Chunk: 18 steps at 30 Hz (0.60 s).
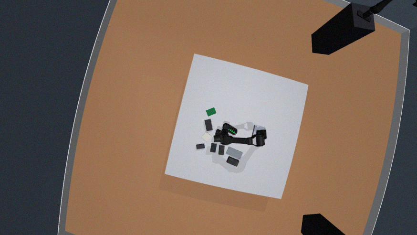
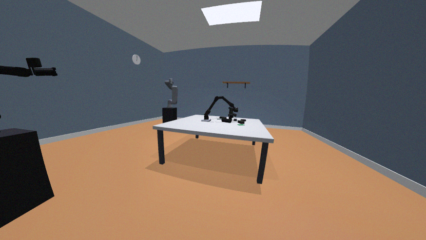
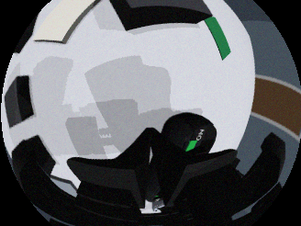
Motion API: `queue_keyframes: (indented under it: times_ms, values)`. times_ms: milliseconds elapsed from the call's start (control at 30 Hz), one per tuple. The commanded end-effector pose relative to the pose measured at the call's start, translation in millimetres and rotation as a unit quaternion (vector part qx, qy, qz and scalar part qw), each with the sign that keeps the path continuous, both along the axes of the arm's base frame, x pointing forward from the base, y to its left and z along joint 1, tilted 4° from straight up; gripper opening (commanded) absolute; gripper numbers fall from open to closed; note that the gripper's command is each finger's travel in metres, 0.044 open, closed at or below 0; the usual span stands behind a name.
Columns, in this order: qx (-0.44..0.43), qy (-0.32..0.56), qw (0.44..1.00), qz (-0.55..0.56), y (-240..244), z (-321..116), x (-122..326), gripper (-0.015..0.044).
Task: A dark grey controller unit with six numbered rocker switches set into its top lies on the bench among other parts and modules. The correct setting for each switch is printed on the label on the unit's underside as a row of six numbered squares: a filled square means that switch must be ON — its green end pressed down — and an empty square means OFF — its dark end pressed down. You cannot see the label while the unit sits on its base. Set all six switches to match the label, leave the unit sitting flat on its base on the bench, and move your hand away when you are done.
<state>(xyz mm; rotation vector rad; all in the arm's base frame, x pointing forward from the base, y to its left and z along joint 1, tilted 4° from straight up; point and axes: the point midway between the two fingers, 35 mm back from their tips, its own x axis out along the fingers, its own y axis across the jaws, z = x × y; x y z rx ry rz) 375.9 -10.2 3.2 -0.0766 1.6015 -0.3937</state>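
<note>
The dark grey controller unit [image 1: 231,126] [image 2: 226,120] [image 3: 202,124] sits on the white bench, top up, beside my wrist. Several green switch ends [image 1: 232,130] show in a row along its right part in the top view. In the wrist view, one green patch [image 3: 191,145] and an "ON" mark show at its rounded end; the rest is mostly behind my fingers. Switch numbers and exact settings are too small or hidden to read. The underside label is out of sight. My gripper [image 3: 150,130] [image 2: 230,118] is shut and empty, pointing down close beside the unit.
A green card [image 1: 211,112] [image 3: 218,39], dark block [image 1: 208,124], cream square [image 1: 206,136] and small dark block [image 1: 200,146] lie beyond my hand. Two dark modules [image 1: 213,147] [image 1: 221,150], a grey-blue plate [image 1: 234,152] and a black module [image 1: 232,161] lie at the side.
</note>
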Motion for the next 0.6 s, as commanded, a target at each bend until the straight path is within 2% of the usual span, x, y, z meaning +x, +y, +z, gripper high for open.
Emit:
queue_keyframes:
  times_ms: [0,567]
  values:
    - [-0.005,0.008,1.000,-0.005,-9.8,-2.0,-5.1,0.0000]
    - [-0.006,0.008,1.000,-0.005,-15.5,-1.9,-7.3,0.0000]
